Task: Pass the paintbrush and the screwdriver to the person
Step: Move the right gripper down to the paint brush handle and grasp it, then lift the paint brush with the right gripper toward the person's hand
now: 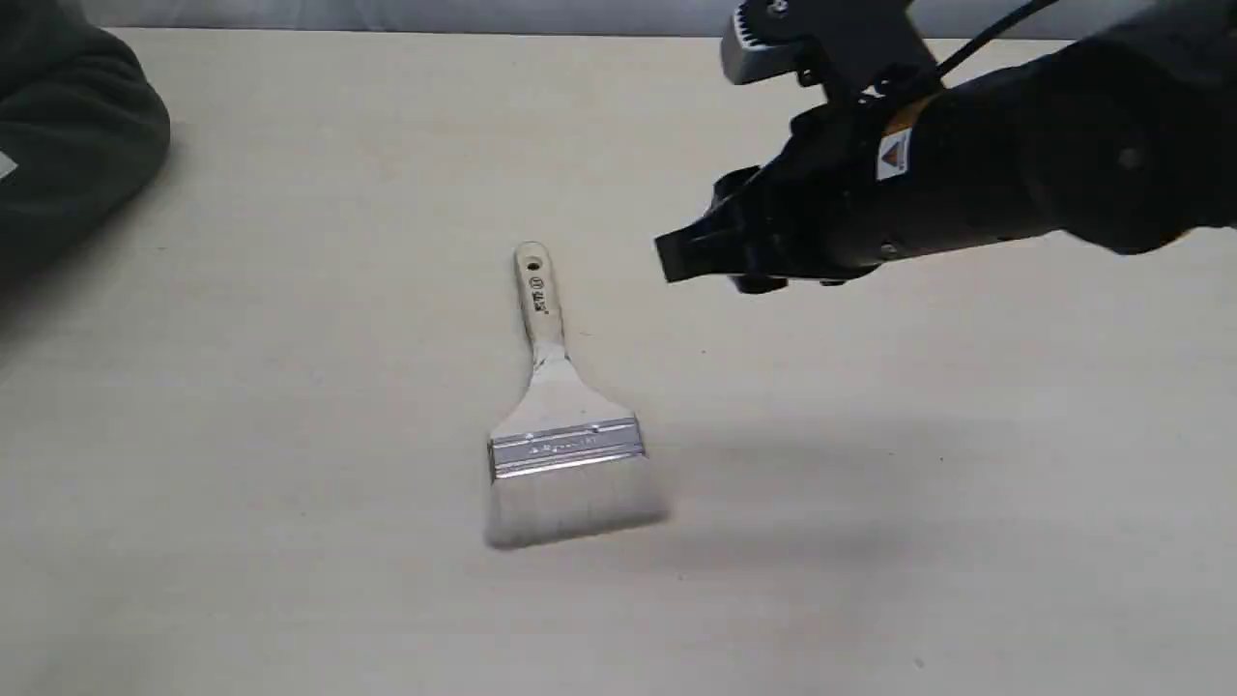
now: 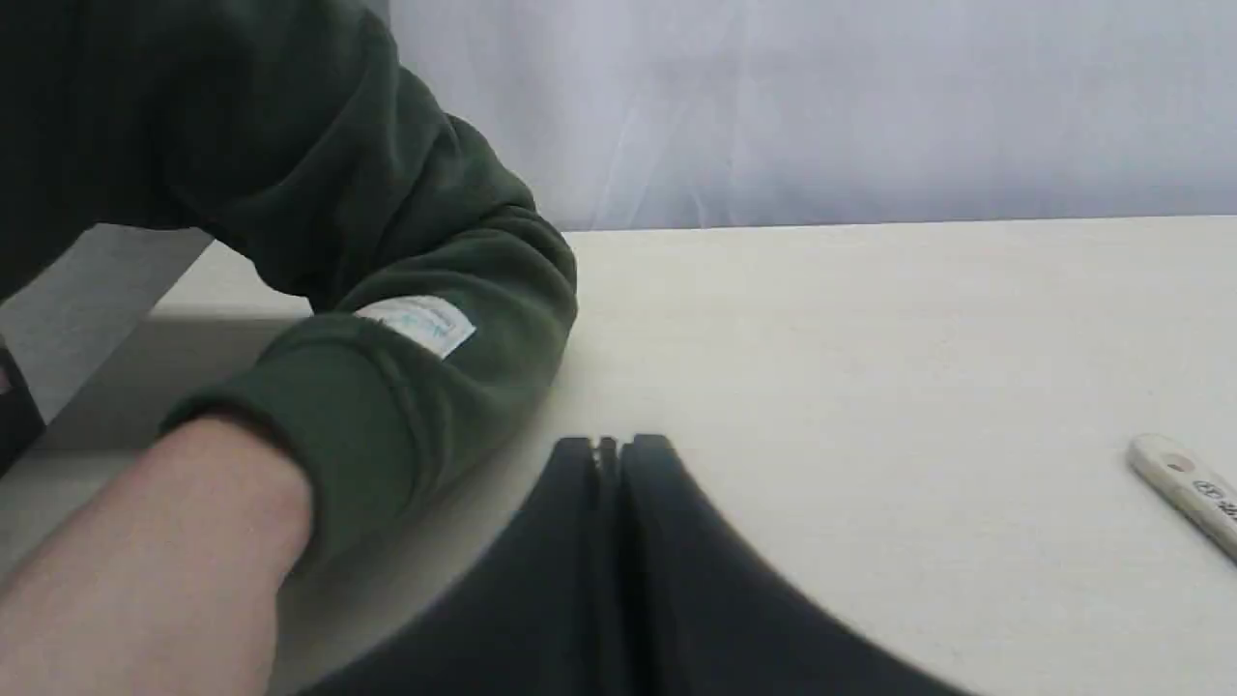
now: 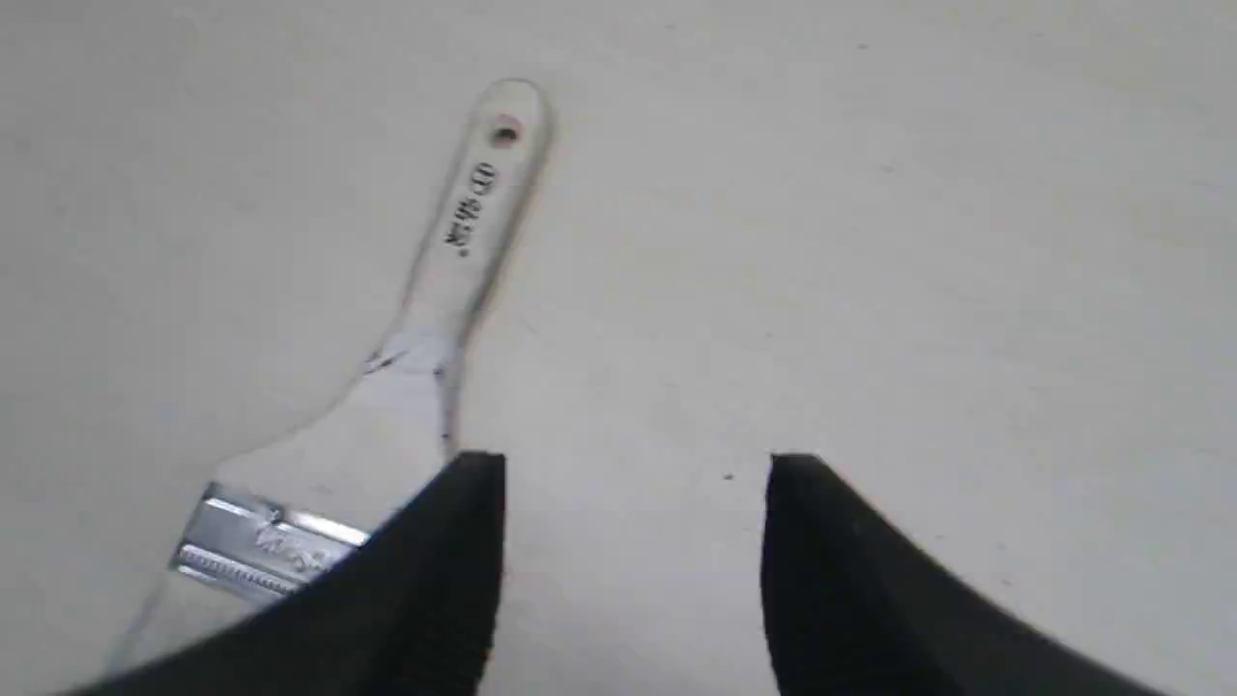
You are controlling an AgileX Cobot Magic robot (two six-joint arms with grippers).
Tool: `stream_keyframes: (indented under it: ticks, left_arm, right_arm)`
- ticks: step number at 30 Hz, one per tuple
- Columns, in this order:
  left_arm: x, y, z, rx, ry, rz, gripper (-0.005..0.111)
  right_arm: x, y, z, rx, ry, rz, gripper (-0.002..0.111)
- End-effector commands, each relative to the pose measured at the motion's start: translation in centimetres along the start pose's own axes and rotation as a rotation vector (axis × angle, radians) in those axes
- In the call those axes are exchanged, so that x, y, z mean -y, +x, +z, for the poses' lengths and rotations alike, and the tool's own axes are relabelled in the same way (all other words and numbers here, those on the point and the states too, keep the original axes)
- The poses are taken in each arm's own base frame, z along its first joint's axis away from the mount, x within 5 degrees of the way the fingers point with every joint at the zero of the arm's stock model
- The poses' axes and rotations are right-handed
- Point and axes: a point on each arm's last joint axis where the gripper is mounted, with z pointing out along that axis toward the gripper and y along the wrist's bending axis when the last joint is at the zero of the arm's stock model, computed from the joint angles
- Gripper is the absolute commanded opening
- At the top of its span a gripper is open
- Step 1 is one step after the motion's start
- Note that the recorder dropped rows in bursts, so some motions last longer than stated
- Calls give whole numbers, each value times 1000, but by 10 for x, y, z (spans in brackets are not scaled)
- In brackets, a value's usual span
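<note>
The paintbrush (image 1: 558,406) lies flat mid-table, its pale handle pointing away and its off-white bristles toward the near edge. My right gripper (image 1: 676,259) hovers above the table just right of the handle, open and holding nothing; in the right wrist view the paintbrush (image 3: 425,319) lies beside and beyond my right gripper (image 3: 638,474). My left gripper (image 2: 611,447) is shut and empty, close to the person (image 2: 387,367), whose dark green sleeve with a white label and bare forearm rest on the table. The paintbrush handle tip (image 2: 1184,488) shows off to one side. No screwdriver is in view.
The person's sleeve (image 1: 68,135) fills the far left corner of the pale table (image 1: 290,532). A grey-white curtain (image 2: 821,106) hangs behind the table's far edge.
</note>
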Motion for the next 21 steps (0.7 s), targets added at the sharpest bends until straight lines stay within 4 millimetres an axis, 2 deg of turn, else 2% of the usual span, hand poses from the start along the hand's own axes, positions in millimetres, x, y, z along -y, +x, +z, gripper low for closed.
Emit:
stream_keyframes:
  ticks: [1,5,10,21]
  left_arm:
    - [0,0,0,11,8,-3,0]
    - [1,0,0,10,8,-5,0]
    - [1,0,0,10,8,-5,0]
    - [1,0,0,10,8,-5,0]
  right_arm:
    - [-15,-1,5,45,-40,-45,44]
    - [-21,-2,19,5,-47,-31,46]
    - [-23,-5,49,-93,-33,-22,59]
    - [-29,-15,110,-239,-19,0,59]
